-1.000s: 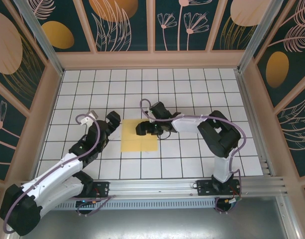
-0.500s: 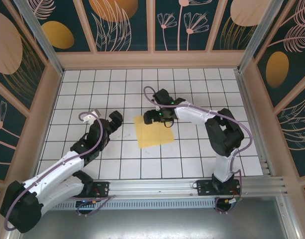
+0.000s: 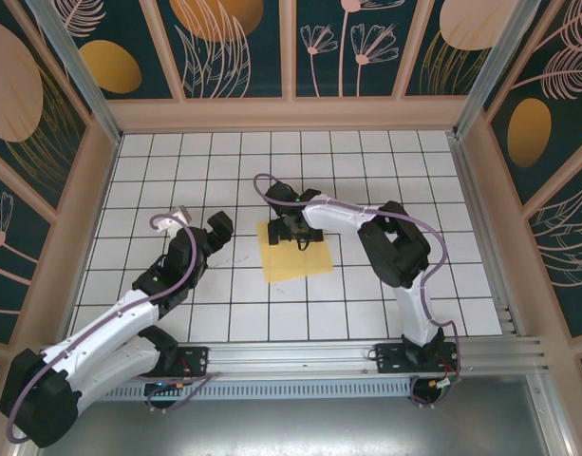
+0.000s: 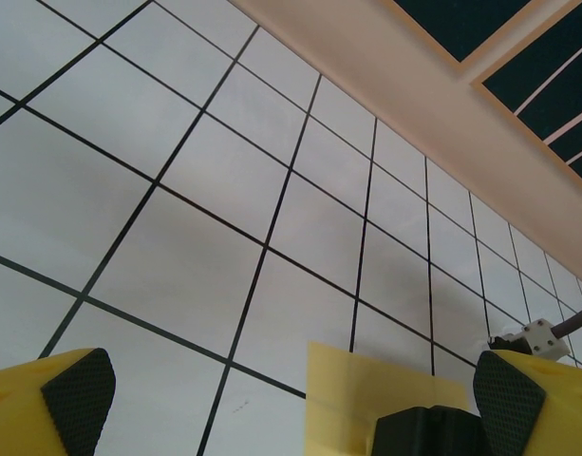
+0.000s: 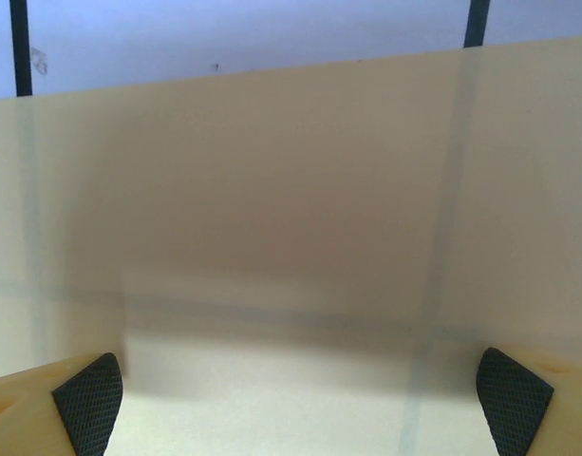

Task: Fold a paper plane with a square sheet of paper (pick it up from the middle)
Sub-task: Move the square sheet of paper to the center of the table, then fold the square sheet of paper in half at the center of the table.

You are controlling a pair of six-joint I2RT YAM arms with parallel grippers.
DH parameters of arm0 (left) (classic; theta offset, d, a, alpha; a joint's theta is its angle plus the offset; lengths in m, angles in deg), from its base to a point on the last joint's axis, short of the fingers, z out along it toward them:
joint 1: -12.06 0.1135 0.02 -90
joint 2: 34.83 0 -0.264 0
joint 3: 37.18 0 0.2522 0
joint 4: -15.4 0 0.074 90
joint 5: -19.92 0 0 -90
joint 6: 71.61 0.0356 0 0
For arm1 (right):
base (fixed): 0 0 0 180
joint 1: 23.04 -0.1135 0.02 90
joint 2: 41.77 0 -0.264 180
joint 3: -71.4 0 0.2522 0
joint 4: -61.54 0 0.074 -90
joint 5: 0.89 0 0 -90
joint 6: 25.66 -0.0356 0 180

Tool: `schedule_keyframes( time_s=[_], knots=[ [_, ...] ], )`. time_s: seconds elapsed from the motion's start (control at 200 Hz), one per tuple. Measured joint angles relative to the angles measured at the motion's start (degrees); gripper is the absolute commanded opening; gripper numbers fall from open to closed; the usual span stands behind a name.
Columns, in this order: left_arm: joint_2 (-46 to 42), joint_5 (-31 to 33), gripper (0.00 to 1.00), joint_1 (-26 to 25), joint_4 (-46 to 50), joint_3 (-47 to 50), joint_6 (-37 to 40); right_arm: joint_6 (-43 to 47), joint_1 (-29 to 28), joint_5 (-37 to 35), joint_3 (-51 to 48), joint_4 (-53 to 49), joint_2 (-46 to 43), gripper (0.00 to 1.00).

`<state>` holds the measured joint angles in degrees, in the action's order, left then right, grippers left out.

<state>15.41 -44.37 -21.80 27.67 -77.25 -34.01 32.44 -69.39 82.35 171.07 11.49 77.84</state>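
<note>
So the square sheet of paper (image 3: 300, 256) lies flat on the desk (image 3: 177, 152), roughly mid-desk and a bit toward the near side. It's plain pale yellow with no marks on it, and it's turned slightly off the black grid lines, so its edges don't line up with the tiles. It covers about two tiles each way. From the right wrist view the sheet (image 5: 291, 237) is really thin: the dark grid lines show through it as faint grey bands, and the far edge runs straight across the top with white tile beyond it. I can't spot a clear crease anywhere.

The right hand (image 3: 291, 231) is down over the sheet's far-left corner area, with the right arm (image 3: 366, 223) reaching in from the right. In its own camera the right hand (image 5: 300, 404) has both black pads (image 5: 86, 399) spread wide at the bottom corners, with the paper flat beneath and nothing pinched.

The left hand (image 3: 219, 226) sits off the sheet's left side, near it but not touching, over bare tile. Its wrist view shows the left hand (image 4: 292, 388) gaping too, pads far apart, with a yellow corner of the sheet (image 4: 366, 399) poking in ahead of it.
</note>
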Motion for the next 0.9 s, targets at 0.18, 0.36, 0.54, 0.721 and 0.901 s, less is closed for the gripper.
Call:
schedule_keyframes(
  time_s=[0.18, 0.36, 0.54, 0.721, 0.901],
  knots=[
    [0.07, -1.9, 0.99, 0.0, -0.02, 0.02, 1.9, 1.14, 0.0, 0.76, 0.0, -0.04, 0.02, 0.99],
    [0.48, -3.23, 0.99, 0.0, -0.02, 0.0, 2.51, 2.6, -0.26, 0.44, 0.0, -0.22, 0.02, 0.99],
    [1.31, -3.8, 0.99, 0.0, -0.07, 0.0, 2.51, 2.86, -0.39, 0.39, 0.0, -0.22, 0.02, 0.99],
    [2.08, -4.31, 0.99, 0.0, -0.04, 0.0, 2.49, 2.84, -0.72, -0.22, -0.13, -0.2, 0.22, 0.99],
    [2.08, -4.26, 0.99, 0.0, -0.04, 0.0, 2.45, 2.8, -1.49, -1.95, -0.09, -0.17, 0.79, 0.99]
  ],
)
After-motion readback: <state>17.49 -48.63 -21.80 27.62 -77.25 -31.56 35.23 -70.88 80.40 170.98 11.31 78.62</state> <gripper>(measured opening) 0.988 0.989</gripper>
